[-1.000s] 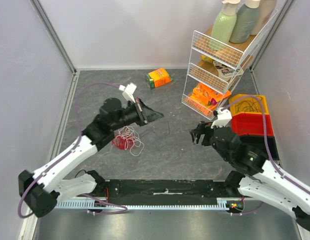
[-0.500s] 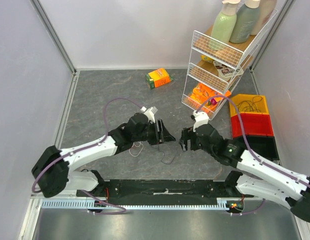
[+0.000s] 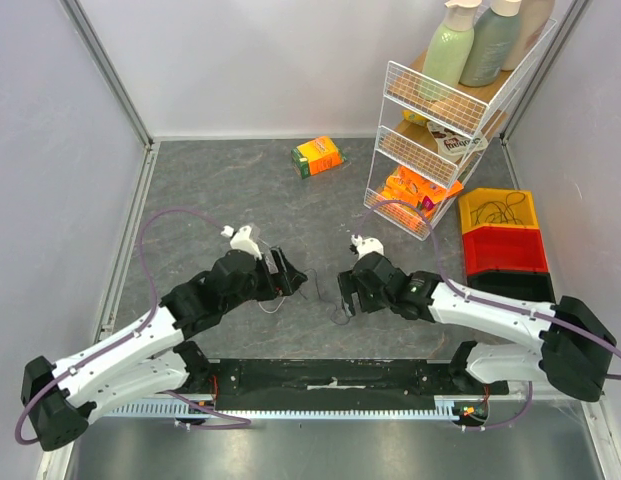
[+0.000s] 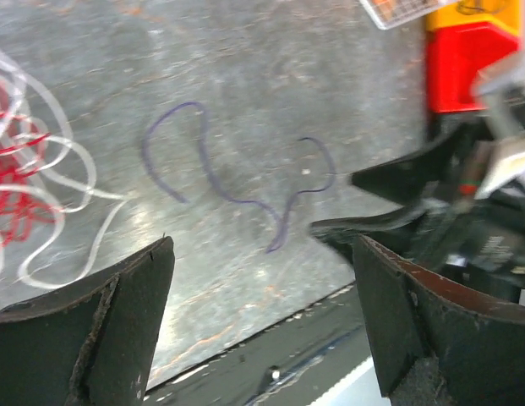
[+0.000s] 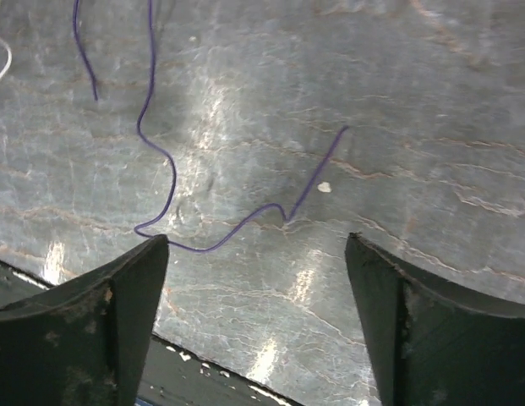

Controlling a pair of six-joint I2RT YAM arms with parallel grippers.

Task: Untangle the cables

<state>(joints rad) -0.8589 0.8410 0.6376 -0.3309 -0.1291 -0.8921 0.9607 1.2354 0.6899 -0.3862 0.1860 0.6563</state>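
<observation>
A thin purple cable (image 4: pixel 213 178) lies loose in wavy bends on the grey table, between my two grippers (image 3: pixel 328 298). My left gripper (image 4: pixel 262 292) is open above the table, nothing between its fingers. A red and white cable tangle (image 4: pixel 21 190) lies to its left, mostly hidden under the left arm in the top view, where a white loop (image 3: pixel 273 303) shows. My right gripper (image 5: pixel 258 283) is open just above the purple cable (image 5: pixel 165 173), not touching it. The grippers face each other (image 3: pixel 293 279) (image 3: pixel 346 292). Black cables (image 3: pixel 498 210) lie in a yellow bin.
A yellow bin (image 3: pixel 520 200) and a red bin (image 3: pixel 505 250) stand at the right. A white wire rack (image 3: pixel 430 140) with bottles and packets is at the back right. An orange box (image 3: pixel 318 156) lies at the back. The table's near edge (image 5: pixel 203 372) is close below both grippers.
My left gripper opened and let the purple cable drop, then pulled back left and nearer. My right arm swept left and down towards the cable, jaws still open.
</observation>
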